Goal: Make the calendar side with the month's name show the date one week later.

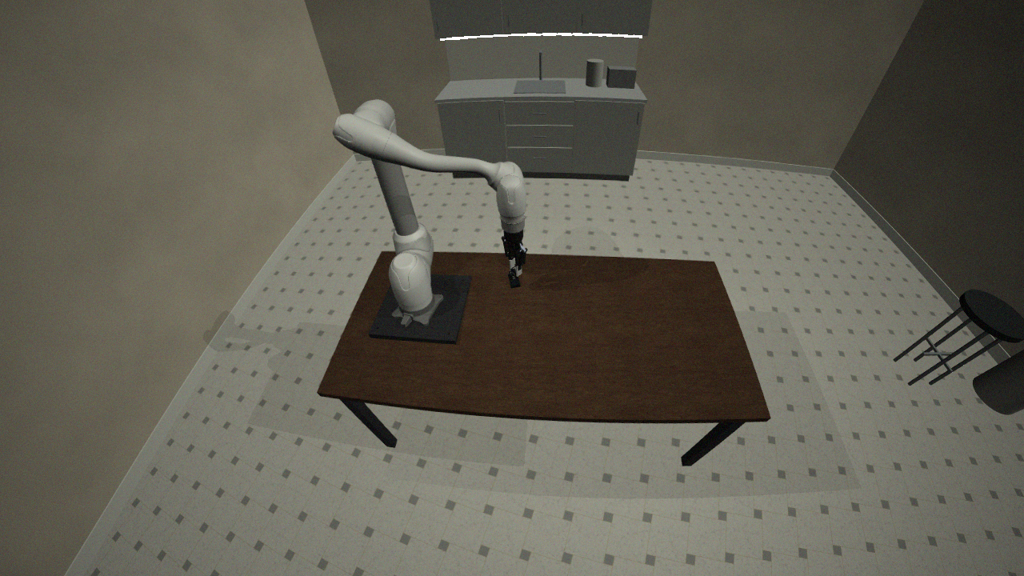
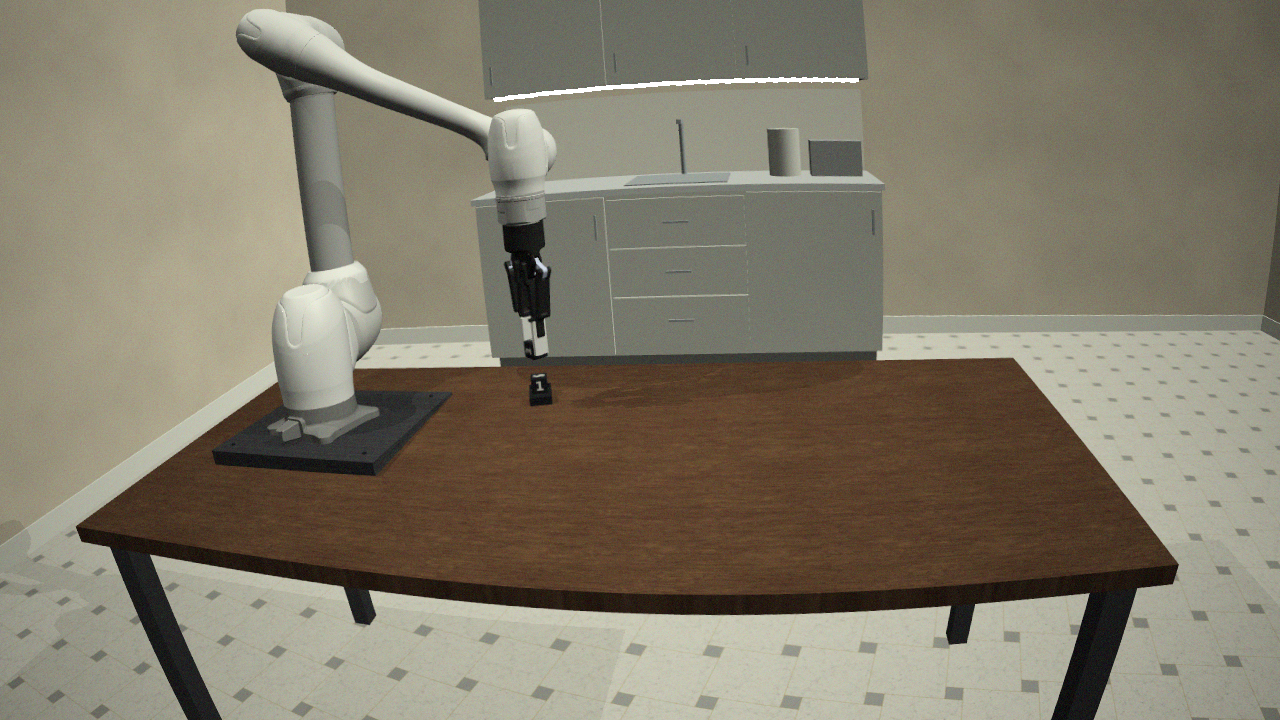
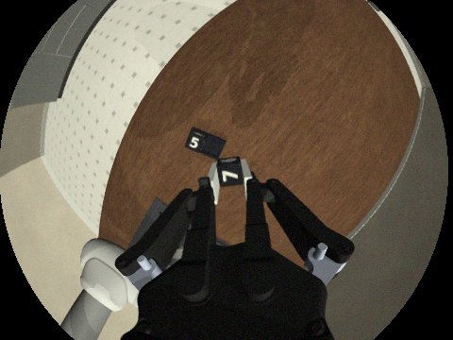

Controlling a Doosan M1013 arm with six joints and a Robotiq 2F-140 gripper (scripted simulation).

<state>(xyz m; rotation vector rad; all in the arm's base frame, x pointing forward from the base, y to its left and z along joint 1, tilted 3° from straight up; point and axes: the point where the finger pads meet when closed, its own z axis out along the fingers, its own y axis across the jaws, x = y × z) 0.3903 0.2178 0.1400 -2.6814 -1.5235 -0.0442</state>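
My gripper [image 1: 514, 269] [image 2: 535, 340] [image 3: 229, 169] is shut on one dark cube [image 3: 229, 171], held above the tray as the exterior camera sees it. The held cube shows a white 7, lying sideways in the wrist view. The small black tray [image 2: 540, 399] [image 3: 215, 147] stands on the table with the other cube [image 2: 539, 385] [image 3: 193, 142] in it. That cube shows a 1 towards the exterior camera and a 5 in the wrist view. The rest of the tray shows no cube in the wrist view. The month's name is too small to read.
The brown table [image 1: 608, 343] [image 2: 680, 483] carries the dark base plate [image 1: 450, 315] [image 2: 407, 429] of the arm, left of the tray in the top and exterior views. A kitchen counter [image 2: 805, 259] stands behind the table. A stool [image 1: 991, 314] stands on the floor at the right.
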